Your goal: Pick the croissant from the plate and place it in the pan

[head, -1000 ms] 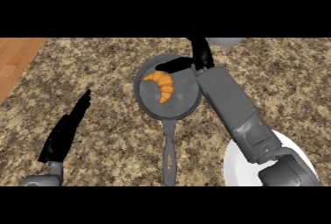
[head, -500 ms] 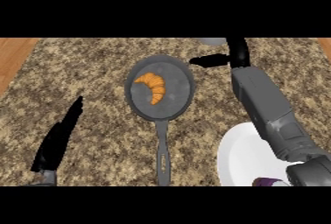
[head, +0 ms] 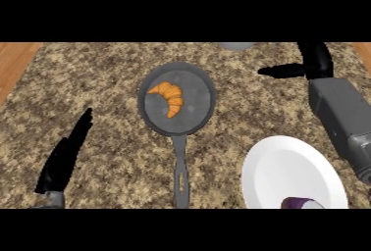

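While I watch from the head view, the croissant (head: 168,98) lies inside the dark frying pan (head: 194,116), in its left half, touching neither hand. The pan sits mid-counter on the speckled stone countertop (head: 94,78), its handle pointing toward the near edge. My right hand (head: 317,61) is at the far right, well apart from the pan, fingers relaxed and thumb stretched left, holding nothing. My left hand (head: 65,157) rests at the near left, fingers straight, empty. The white plate (head: 290,162) sits near right, with a small purple object (head: 296,202) at its near edge, cut off by the frame.
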You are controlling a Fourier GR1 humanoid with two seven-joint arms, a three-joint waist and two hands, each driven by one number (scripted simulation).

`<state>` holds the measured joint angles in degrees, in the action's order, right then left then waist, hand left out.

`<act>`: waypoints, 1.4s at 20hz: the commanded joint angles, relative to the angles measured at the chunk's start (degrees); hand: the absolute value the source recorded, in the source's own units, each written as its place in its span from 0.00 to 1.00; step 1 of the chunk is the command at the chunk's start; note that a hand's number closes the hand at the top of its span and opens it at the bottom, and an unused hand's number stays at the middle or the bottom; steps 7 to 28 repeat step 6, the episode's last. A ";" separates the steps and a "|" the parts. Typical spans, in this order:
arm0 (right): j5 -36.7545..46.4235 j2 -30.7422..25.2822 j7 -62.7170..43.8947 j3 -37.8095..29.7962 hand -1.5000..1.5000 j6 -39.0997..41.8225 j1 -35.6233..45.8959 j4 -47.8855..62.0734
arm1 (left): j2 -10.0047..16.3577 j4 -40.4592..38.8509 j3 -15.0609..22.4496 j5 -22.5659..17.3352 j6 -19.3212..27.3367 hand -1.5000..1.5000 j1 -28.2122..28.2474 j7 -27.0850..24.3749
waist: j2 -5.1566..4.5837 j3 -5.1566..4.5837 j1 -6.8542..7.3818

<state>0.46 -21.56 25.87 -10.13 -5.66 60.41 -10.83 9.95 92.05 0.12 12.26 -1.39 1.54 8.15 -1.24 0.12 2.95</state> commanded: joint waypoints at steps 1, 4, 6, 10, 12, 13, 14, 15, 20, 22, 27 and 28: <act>-0.22 -5.80 2.43 -1.06 0.00 5.49 -0.89 1.64 | 0.39 -1.77 -0.55 -0.01 -0.39 0.50 -1.52 -0.92 | -0.38 0.04 0.31; 0.72 -6.72 1.52 -0.40 0.00 7.89 -0.61 2.28 | 0.39 1.93 -0.06 0.13 -0.58 0.50 1.77 -0.07 | 0.13 0.03 0.25; 0.10 -9.86 4.44 -1.16 0.00 12.51 -2.40 2.22 | -1.02 1.41 0.57 1.51 1.34 0.50 0.12 0.66 | -0.06 0.07 0.15; 0.10 -9.86 4.44 -1.16 0.00 12.51 -2.40 2.22 | -1.02 1.41 0.57 1.51 1.34 0.50 0.12 0.66 | -0.06 0.07 0.15; 0.10 -9.86 4.44 -1.16 0.00 12.51 -2.40 2.22 | -1.02 1.41 0.57 1.51 1.34 0.50 0.12 0.66 | -0.06 0.07 0.15; 0.10 -9.86 4.44 -1.16 0.00 12.51 -2.40 2.22 | -1.02 1.41 0.57 1.51 1.34 0.50 0.12 0.66 | -0.06 0.07 0.15; 0.10 -9.86 4.44 -1.16 0.00 12.51 -2.40 2.22 | -1.02 1.41 0.57 1.51 1.34 0.50 0.12 0.66 | -0.06 0.07 0.15; 0.10 -9.86 4.44 -1.16 0.00 12.51 -2.40 2.22 | -1.02 1.41 0.57 1.51 1.34 0.50 0.12 0.66 | -0.06 0.07 0.15; 0.10 -9.86 4.44 -1.16 0.00 12.51 -2.40 2.22 | -1.02 1.41 0.57 1.51 1.34 0.50 0.12 0.66 | -0.06 0.07 0.15; 0.10 -9.86 4.44 -1.16 0.00 12.51 -2.40 2.22 | -1.02 1.41 0.57 1.51 1.34 0.50 0.12 0.66 | -0.06 0.07 0.15; 0.10 -9.86 4.44 -1.16 0.00 12.51 -2.40 2.22 | -1.02 1.41 0.57 1.51 1.34 0.50 0.12 0.66 | -0.06 0.07 0.15; 0.10 -9.86 4.44 -1.16 0.00 12.51 -2.40 2.22 | -1.02 1.41 0.57 1.51 1.34 0.50 0.12 0.66 | -0.06 0.07 0.15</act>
